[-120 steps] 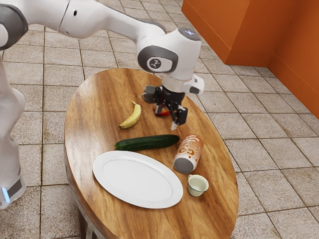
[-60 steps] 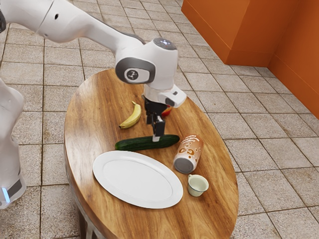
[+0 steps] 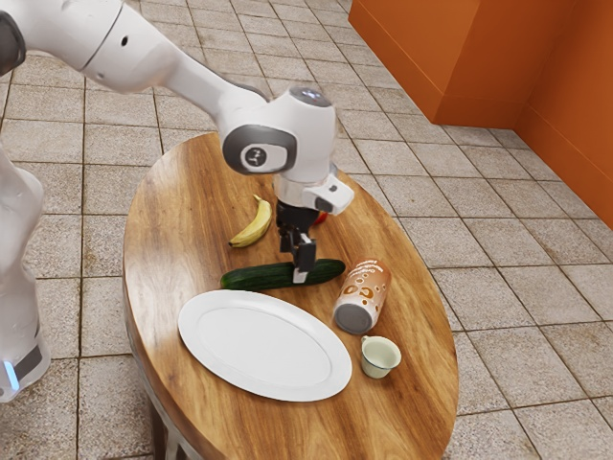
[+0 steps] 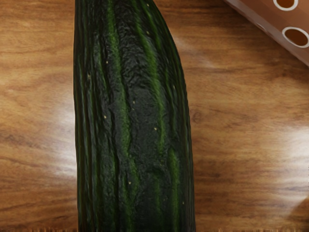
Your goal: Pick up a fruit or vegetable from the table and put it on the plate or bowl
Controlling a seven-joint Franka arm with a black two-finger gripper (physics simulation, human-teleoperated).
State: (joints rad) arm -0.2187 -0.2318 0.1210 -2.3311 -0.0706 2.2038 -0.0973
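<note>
i found the task barely begun: my tool [image 3: 297, 266] hung released, low over the cucumber [image 3: 254, 278], which lay unlifted on the bench [image 3: 182, 201] just beside the bare plate [image 3: 263, 347], so grasp, carry and placement remained.

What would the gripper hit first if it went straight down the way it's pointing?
The cucumber. The gripper points down right over it, and the wrist view looks squarely onto its dark green skin. How much gap is left is hard to judge, but nothing seems to lie between them.
</note>
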